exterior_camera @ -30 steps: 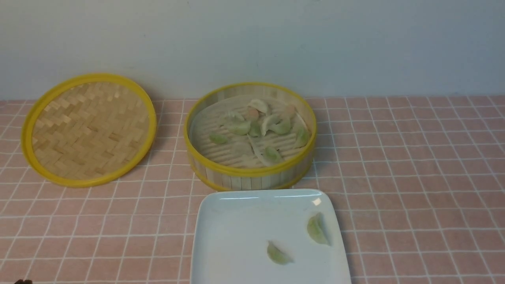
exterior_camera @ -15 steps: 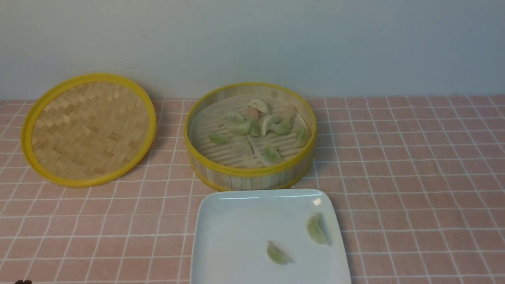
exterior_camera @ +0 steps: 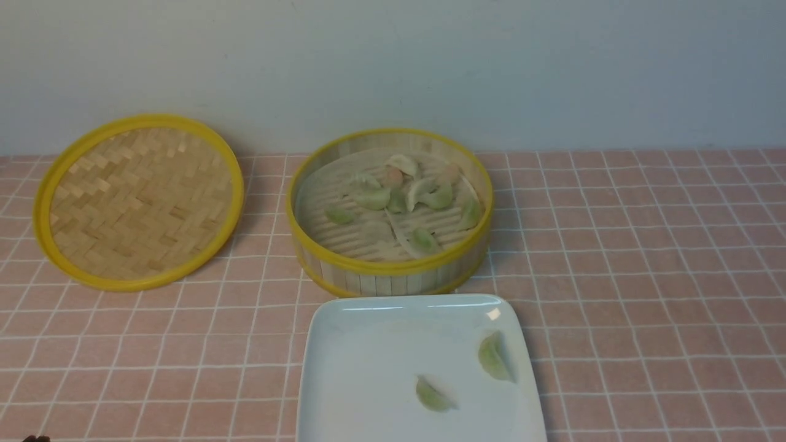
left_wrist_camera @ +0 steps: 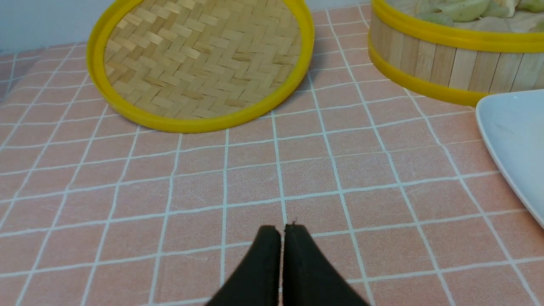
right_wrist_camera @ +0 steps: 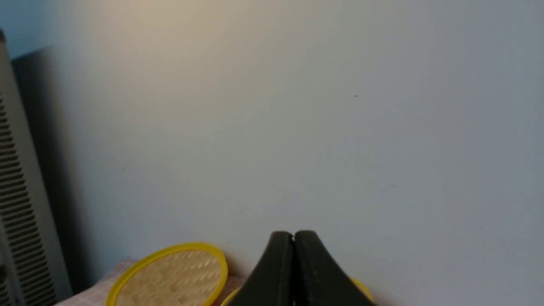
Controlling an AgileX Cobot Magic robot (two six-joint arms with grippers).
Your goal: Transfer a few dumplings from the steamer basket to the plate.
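The steamer basket stands mid-table and holds several dumplings, mostly pale green. In front of it lies the white plate, with one green dumpling by its right rim and another nearer the middle. My left gripper is shut and empty, low over the tablecloth, short of the basket and the plate. My right gripper is also shut and empty. It is raised and points at the wall, with a bit of the basket's yellow rim behind its fingers. Neither arm shows clearly in the front view.
The flat woven lid with its yellow rim leans at the back left, against the wall; it also shows in the left wrist view and the right wrist view. A pink checked cloth covers the table. A ribbed grey panel stands at the far left.
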